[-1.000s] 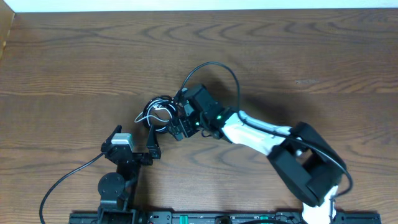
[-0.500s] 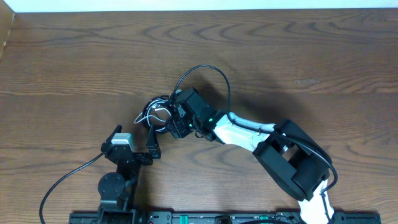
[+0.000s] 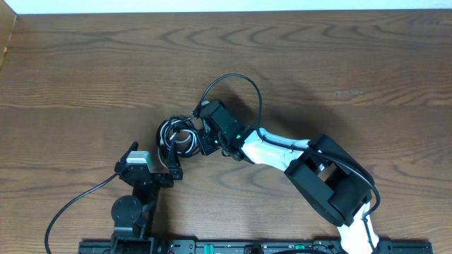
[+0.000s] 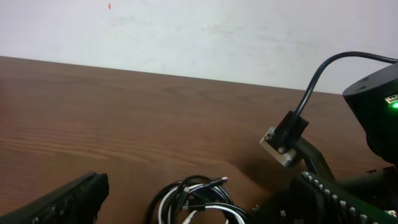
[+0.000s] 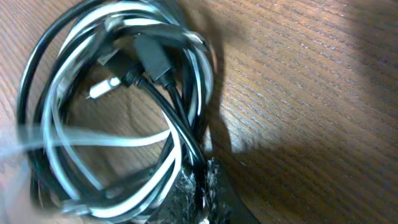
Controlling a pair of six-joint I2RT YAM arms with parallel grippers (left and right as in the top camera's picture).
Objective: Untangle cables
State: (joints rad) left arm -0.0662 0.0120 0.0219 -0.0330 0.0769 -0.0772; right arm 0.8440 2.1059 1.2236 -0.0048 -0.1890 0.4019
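cables point(image 3: 176, 135): tangled coil on desk point(image 3: 318, 56), right at my right gripper point(image 5: 196, 186) | right gripper: pinched shut on a black strand | left gripper point(image 3: 153, 152): wide, near right gripper | feel: light, floppy, probably snaggy, so I'd grab by a plug

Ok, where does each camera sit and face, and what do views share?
Overhead: above the table, facing straight down; left arm and right arm show.
Left wrist: low, facing across the table to the wall; open left gripper frames cables.
Right wrist: close above cables, facing down; right gripper shut on them.
Shared: the cables.
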